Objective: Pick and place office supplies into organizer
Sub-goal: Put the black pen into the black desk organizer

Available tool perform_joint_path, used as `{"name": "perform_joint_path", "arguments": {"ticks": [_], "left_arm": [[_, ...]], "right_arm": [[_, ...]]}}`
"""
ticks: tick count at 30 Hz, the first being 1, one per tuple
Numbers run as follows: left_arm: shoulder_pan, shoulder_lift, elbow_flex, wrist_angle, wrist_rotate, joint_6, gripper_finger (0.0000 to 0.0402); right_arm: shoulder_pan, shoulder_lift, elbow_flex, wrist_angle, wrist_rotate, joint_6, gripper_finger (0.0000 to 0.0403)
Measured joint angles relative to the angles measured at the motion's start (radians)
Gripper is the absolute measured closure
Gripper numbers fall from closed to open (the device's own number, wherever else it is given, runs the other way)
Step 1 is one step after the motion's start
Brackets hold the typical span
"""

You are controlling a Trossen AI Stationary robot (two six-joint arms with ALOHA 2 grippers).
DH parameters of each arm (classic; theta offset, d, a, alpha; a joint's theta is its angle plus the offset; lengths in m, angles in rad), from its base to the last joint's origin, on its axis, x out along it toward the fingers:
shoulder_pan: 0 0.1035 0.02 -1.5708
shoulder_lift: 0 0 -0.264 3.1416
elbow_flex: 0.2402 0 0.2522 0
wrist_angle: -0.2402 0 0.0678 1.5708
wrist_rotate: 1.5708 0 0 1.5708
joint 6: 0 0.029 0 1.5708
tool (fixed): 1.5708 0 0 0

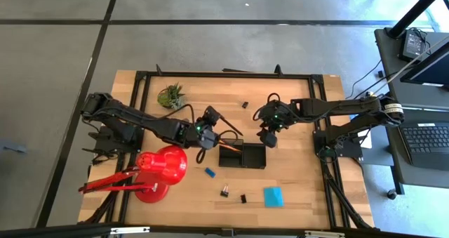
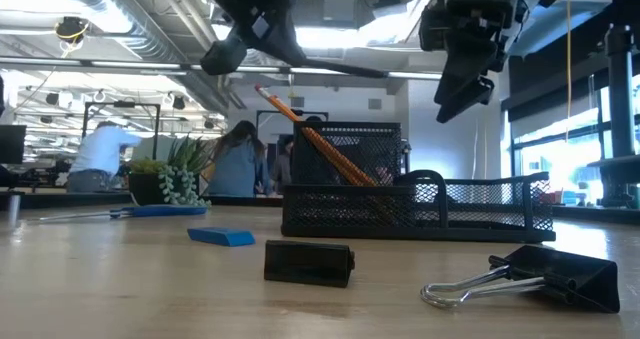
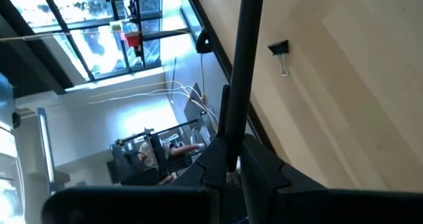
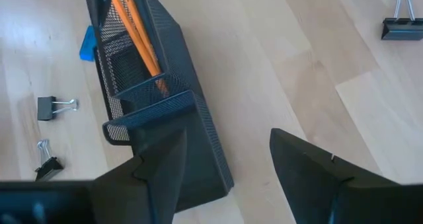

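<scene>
Since the left jaws are clamped shut on the pen point(image 3: 248, 65), up in the air just left of the organizer point(image 1: 242, 167), I'd say we're mid-carry. Next move is probably to swing over a compartment, tip the pen in and let go. Right jaws hang half open and empty by the organizer's right end. Count: two pencils point(image 2: 320, 144) already leaning in the organizer, then three clips point(image 1: 225, 192), one eraser point(image 1: 209, 172), one pad point(image 1: 273, 196) and one scissors point(image 2: 130, 212) out on the desk point(image 1: 302, 175).
</scene>
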Motion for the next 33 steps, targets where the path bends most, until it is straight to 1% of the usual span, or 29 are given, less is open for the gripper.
{"name": "perform_joint_path", "arguments": {"ticks": [5, 8, 11, 17, 21, 31, 33], "left_arm": [[0.012, 0.0, 0.0, 0.001, 0.03, -0.009, 0.038], [0.02, 0.0, 0.0, 0.003, 0.029, -0.01, 0.038], [0.027, 0.0, 0.0, 0.004, 0.029, -0.009, 0.0381], [0.04, 0.0, 0.0, 0.005, 0.036, -0.01, 0.0381], [0.039, 0.0, 0.0, 0.005, 0.037, -0.01, 0.0381], [0.039, 0.0, 0.0, 0.005, 0.038, -0.01, 0.0381], [0.04, 0.0, 0.0, 0.006, 0.038, -0.003, 0.0381]], "right_arm": [[0.0, 0.0, 0.01, 0.006, -0.001, -0.01, 0.0182], [0.0, 0.0, 0.043, 0.032, -0.002, -0.028, 0.0182], [0.0, 0.0, 0.085, 0.062, -0.027, -0.035, 0.0182], [-0.003, 0.0, 0.169, 0.102, -0.037, -0.187, 0.0182], [-0.003, 0.0, 0.186, 0.123, -0.037, -0.237, 0.0182], [0.009, 0.034, 0.179, 0.18, -0.037, -0.249, 0.0182], [0.008, 0.054, 0.179, 0.217, -0.038, -0.181, 0.0182]]}}
